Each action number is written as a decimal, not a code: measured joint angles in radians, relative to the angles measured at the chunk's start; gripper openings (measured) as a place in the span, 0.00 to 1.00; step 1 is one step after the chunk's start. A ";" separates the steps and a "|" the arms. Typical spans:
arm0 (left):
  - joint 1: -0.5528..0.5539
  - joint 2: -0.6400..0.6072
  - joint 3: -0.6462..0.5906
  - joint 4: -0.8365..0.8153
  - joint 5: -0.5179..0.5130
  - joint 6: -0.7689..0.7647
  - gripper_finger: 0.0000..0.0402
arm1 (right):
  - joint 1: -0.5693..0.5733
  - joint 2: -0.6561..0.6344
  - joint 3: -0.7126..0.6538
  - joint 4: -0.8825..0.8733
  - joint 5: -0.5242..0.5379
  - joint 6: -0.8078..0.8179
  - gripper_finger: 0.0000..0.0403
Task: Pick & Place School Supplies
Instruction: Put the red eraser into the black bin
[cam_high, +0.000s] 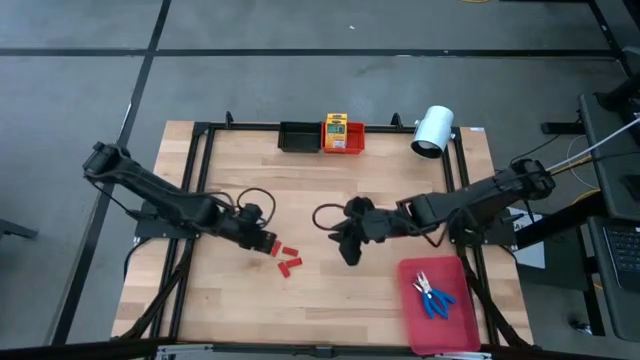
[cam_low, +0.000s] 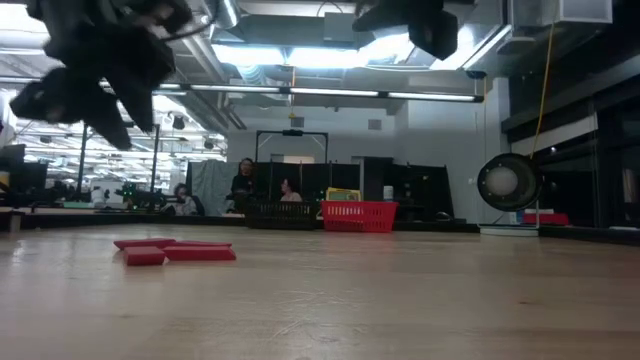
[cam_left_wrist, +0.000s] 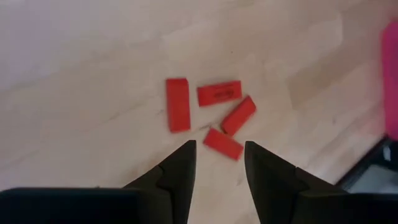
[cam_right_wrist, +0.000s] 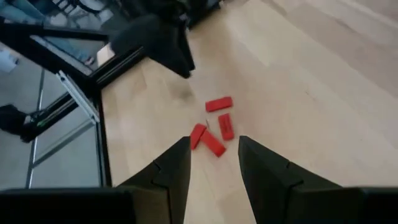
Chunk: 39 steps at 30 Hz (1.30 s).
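Note:
Several small flat red pieces (cam_left_wrist: 208, 112) lie close together on the wooden table (cam_high: 300, 190), left of its middle (cam_high: 288, 258). My left gripper (cam_left_wrist: 219, 146) hangs open just above and left of them (cam_high: 265, 240), fingers slanting down toward them. My right gripper (cam_right_wrist: 214, 140) is open too, held above the table to the right of the pieces (cam_high: 345, 245) and pointing at them (cam_right_wrist: 214, 127). One pair of blue-handled pliers lies on the flat red tray (cam_high: 450, 335). A yellow-and-green box (cam_high: 335, 128) stands in the red bin (cam_high: 352, 146).
A black bin (cam_high: 297, 136) stands beside the red bin at the table's far edge. A white cylinder (cam_high: 432, 130) sits at the far right corner. A black frame (cam_high: 200, 160) runs around the table. In the low view, people stand in the room behind (cam_low: 243, 180).

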 joint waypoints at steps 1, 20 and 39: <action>0.006 0.025 0.000 0.022 0.001 -0.004 0.33 | -0.008 0.000 0.000 0.000 -0.019 -0.012 0.34; 0.075 0.298 -0.001 0.228 0.061 -0.010 0.47 | 0.035 -0.115 0.000 -0.205 -0.040 -0.143 0.35; 0.116 0.350 0.004 0.184 0.098 0.061 0.47 | 0.055 -0.150 0.000 -0.297 -0.009 -0.131 0.35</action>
